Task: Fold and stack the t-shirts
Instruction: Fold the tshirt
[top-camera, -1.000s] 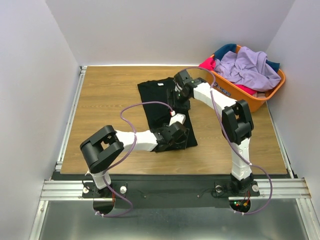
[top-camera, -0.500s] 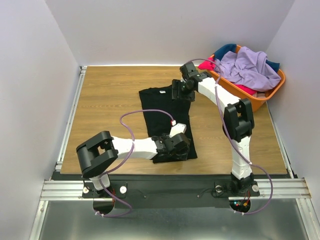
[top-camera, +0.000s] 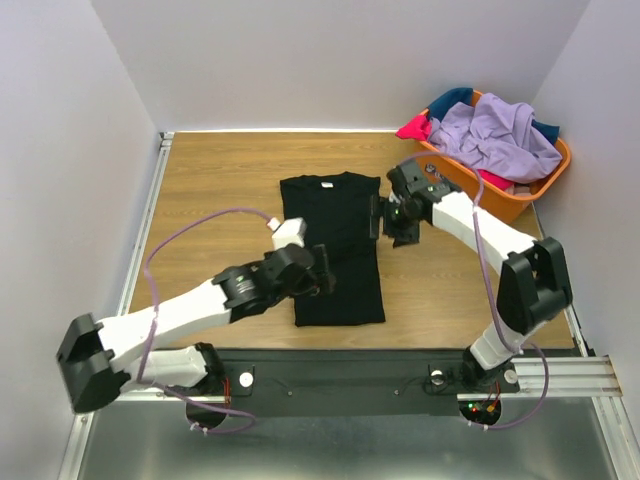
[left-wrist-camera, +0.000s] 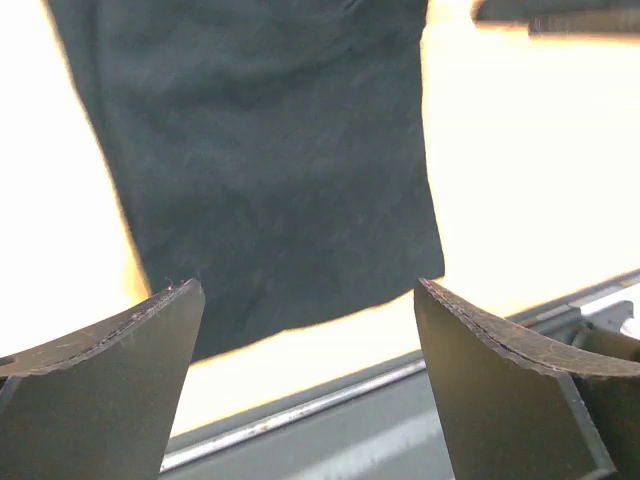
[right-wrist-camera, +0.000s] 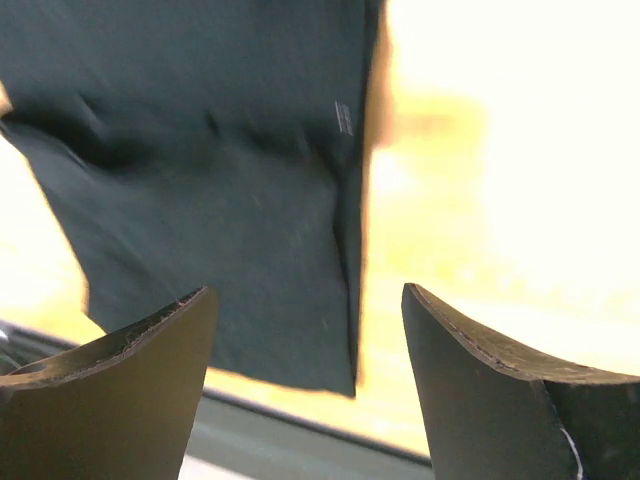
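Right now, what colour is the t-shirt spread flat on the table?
The t-shirt is black, seen best in the top external view.

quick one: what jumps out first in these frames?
A black t-shirt lies flat as a long rectangle in the middle of the wooden table, collar toward the far wall. The left gripper and right gripper hang over its left and right sides, both open and empty. In the far right corner, an orange basket is heaped with a lavender shirt and other colored cloth.

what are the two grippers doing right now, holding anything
Left gripper: jaws open, holding nothing, over the black t-shirt.
Right gripper: jaws open, holding nothing.
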